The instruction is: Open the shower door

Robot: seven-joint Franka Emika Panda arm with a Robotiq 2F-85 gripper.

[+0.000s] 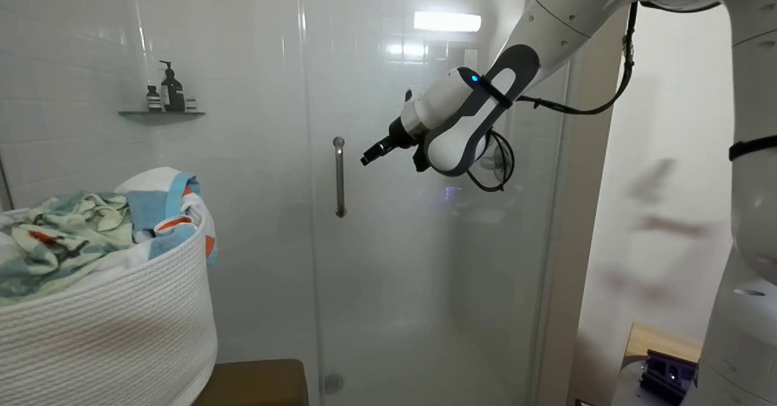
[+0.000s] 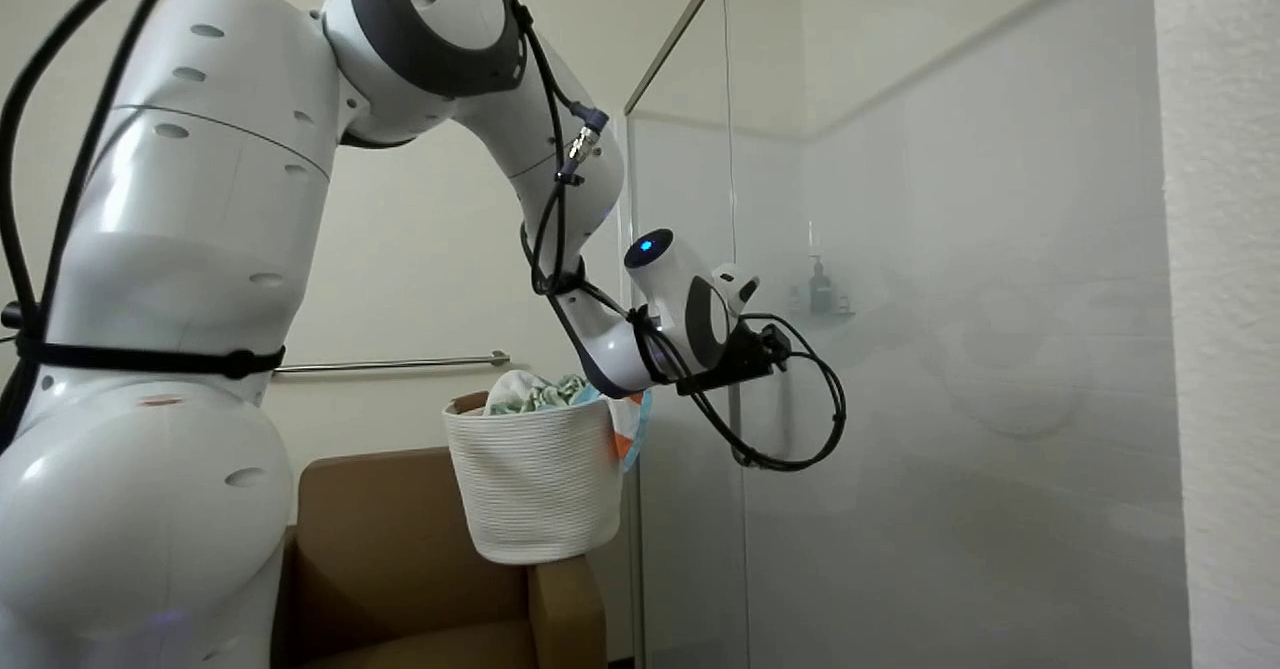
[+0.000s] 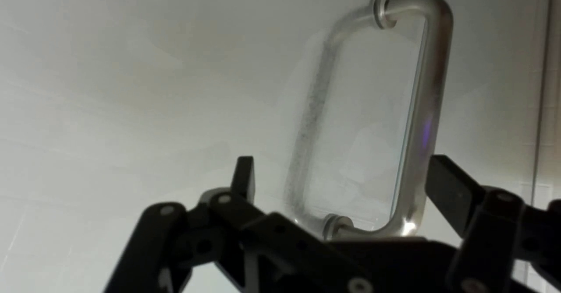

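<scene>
The shower door (image 1: 388, 260) is a tall clear glass panel, slightly open, out of line with the fixed glass beside it. Near its edge a silver bar handle (image 1: 340, 176) stands vertical. My gripper (image 1: 373, 153) hangs in front of the door at the height of the upper handle, with a visible gap to the bar. In the wrist view the jaws are wide apart with nothing held. There the handle (image 3: 425, 109) appears between them, close beside the right finger (image 3: 451, 192) and far from the left one. The arm's wrist hides the fingertips in an exterior view (image 2: 755, 354).
A white woven basket (image 1: 115, 333) of towels rests on the arm of a brown chair (image 2: 415, 549). Inside the shower, a corner shelf (image 1: 161, 113) bears bottles. Black cables (image 2: 800, 464) loop below the wrist. A wall (image 2: 1215, 309) edges the shower.
</scene>
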